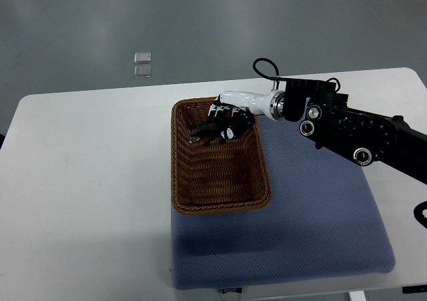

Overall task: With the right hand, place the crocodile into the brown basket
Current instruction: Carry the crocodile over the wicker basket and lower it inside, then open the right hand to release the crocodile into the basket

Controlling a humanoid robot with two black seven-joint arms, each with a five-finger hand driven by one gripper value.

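**A:** Which step was in hand?

**B:** The delivery, by my reading. The right robot hand (225, 122), black with a white wrist, hung inside the brown woven wicker basket (175, 154). It was up at the basket's 1 o'clock corner, with its arm reaching in from 3 o'clock.

**A:** And the crocodile?

**B:** A dark, jagged shape (199, 132) stuck out from the robot hand toward 9 o'clock, above the basket floor. I took that for the crocodile. Nothing like it lay elsewhere on the white surface (87, 181), or on the blue padded mat (320, 221) that spread from under the basket toward 5 o'clock.

**A:** Gripped, or let go?

**B:** I could not tell. Robot hand and toy were both dark and ran together, so the grasp might have been closed on it or slack. Whether the toy touched the weave did not show either.

**A:** What did the next move call for?

**B:** Releasing the toy low over the basket floor. Then the robot hand would lift straight up, clear of the far rim, without snagging the wicker. The left arm was out of sight.
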